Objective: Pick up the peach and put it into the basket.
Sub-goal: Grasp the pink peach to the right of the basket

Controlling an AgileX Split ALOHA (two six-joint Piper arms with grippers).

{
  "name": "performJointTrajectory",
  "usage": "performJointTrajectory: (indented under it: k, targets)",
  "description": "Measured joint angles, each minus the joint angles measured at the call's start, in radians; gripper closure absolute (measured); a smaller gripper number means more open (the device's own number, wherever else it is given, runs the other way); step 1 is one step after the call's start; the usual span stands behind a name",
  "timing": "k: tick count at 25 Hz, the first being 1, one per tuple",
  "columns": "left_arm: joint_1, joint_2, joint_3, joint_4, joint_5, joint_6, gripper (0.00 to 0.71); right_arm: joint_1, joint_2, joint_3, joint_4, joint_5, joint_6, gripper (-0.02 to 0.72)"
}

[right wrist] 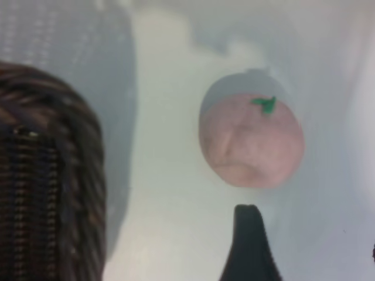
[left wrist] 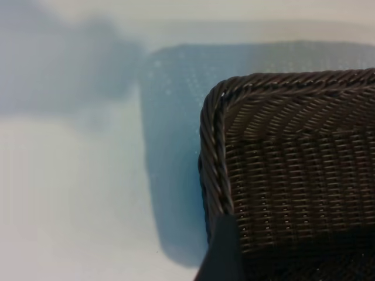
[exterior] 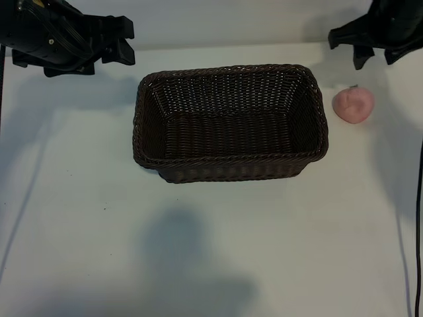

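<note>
The peach (exterior: 353, 104), small, round and pale pink, lies on the white table to the right of the basket (exterior: 317, 119), apart from it. The basket is a large dark-brown wicker one standing in the middle, with nothing in it. My right gripper (exterior: 377, 61) hovers just behind the peach, open and holding nothing. In the right wrist view the peach (right wrist: 251, 140) sits ahead of one dark finger (right wrist: 249, 246), with the basket's rim (right wrist: 82, 175) to one side. My left gripper (exterior: 129, 41) is open at the back left, near the basket's corner (left wrist: 214, 152); both of its fingers (left wrist: 225, 252) show there.
The white table (exterior: 211, 251) stretches wide in front of the basket, crossed by soft shadows. A dark cable (exterior: 418, 218) runs down the right edge. Bare table lies all round the peach.
</note>
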Motion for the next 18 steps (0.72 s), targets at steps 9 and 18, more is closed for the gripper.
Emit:
performJointTrajectory:
  k: [9, 18]
  targets:
    - [0.000, 0.000, 0.000, 0.074, 0.002, -0.053, 0.115, -0.009, 0.086, 0.001, 0.050, -0.066, -0.036, 0.210]
    - [0.000, 0.000, 0.000, 0.081, 0.002, -0.053, 0.115, -0.009, 0.191, 0.002, 0.061, -0.085, -0.046, 0.213]
